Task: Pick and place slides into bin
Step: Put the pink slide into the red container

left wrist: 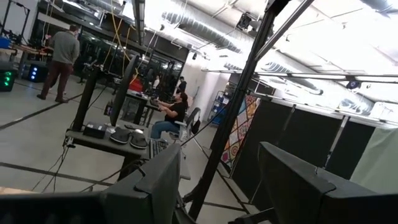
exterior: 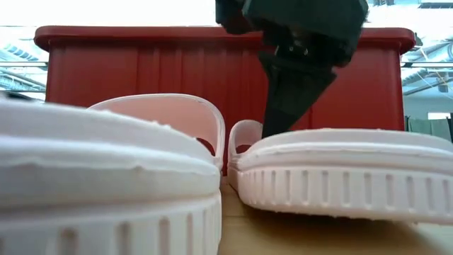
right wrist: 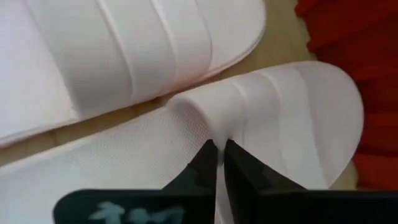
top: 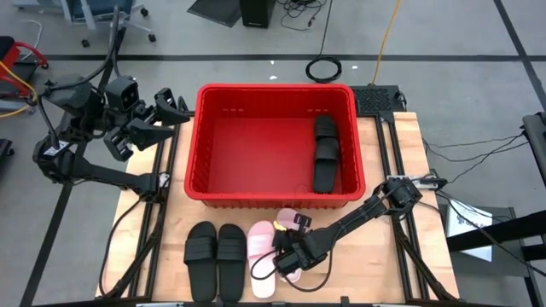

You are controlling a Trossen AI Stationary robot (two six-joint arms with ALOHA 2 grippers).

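Pink slide [right wrist: 205, 143] strap edge pinched by right claw [right wrist: 219, 163], near bin [top: 275, 198] wall, left claw [top: 166, 115] released

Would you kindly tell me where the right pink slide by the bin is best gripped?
By its wide strap, from above: the strap arches clear of the sole of the pink slide, leaving an edge to pinch. The right pincer is shut on exactly that strap edge.

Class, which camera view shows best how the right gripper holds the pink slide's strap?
Right wrist view: the right gripper pinches the pink slide by its strap edge. High view hides the contact; low view shows only fingers descending; left wrist view shows neither.
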